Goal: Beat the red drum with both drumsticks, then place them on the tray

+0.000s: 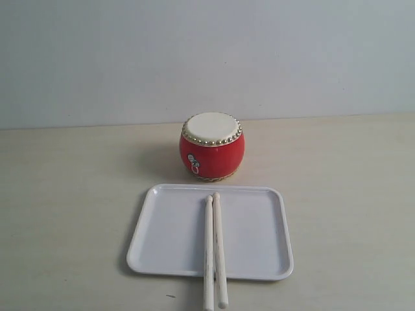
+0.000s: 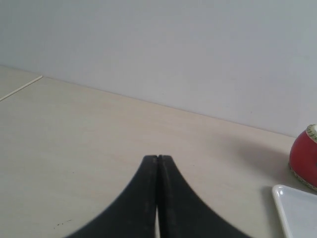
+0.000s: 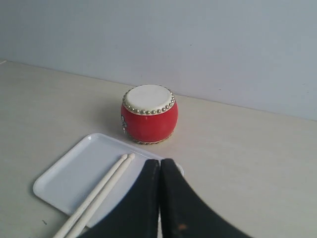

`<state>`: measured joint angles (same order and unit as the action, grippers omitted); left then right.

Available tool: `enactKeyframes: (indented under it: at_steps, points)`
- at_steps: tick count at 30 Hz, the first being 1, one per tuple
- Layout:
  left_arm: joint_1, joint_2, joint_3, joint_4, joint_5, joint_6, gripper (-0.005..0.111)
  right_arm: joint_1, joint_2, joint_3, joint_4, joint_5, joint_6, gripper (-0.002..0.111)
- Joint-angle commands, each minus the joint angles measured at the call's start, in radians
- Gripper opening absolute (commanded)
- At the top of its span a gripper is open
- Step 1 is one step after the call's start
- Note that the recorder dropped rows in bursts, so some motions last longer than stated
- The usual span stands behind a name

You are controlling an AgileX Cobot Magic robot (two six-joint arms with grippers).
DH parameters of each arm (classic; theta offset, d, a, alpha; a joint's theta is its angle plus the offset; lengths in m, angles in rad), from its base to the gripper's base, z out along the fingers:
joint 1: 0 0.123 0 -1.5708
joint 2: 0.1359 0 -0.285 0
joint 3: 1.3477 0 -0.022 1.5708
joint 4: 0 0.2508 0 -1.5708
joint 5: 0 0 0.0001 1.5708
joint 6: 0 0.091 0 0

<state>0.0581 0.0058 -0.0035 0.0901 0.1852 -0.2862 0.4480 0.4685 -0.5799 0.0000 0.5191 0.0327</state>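
The red drum [image 1: 212, 148] with its cream skin stands upright on the table, just behind the white tray [image 1: 168, 240]. Two pale drumsticks [image 1: 214, 249] lie side by side across the tray's middle, tips toward the drum, their butt ends sticking out over the near rim. Neither gripper shows in the exterior view. My left gripper [image 2: 157, 157] is shut and empty above bare table, with the drum [image 2: 306, 157] and a tray corner [image 2: 292, 206] at the frame's edge. My right gripper [image 3: 160, 161] is shut and empty high on the near side of the tray [image 3: 69, 178], the drum [image 3: 148, 114] beyond.
A pale wooden table [image 1: 71, 194] runs back to a plain grey-white wall [image 1: 194, 52]. A seam in the tabletop [image 2: 20, 88] shows in the left wrist view.
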Motion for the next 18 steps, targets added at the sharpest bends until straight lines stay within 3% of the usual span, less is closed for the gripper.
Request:
enactKeyframes:
  at_steps: [1,5,9,18]
  points:
    - [0.0,-0.006,0.004,0.0,-0.001,-0.006,0.0,-0.002,-0.004,0.005,0.0,-0.018,-0.004,0.0]
    - [0.0,-0.006,0.004,0.0,-0.001,-0.006,0.0,-0.002,-0.004,0.005,-0.009,-0.016,-0.003,0.0]
    - [0.0,-0.006,0.004,0.0,-0.001,-0.006,0.0,-0.134,-0.052,0.03,-0.024,-0.076,-0.005,0.0]
    - [0.0,-0.006,0.004,0.0,-0.001,-0.006,0.0,-0.27,-0.299,0.399,-0.046,-0.332,0.007,0.0]
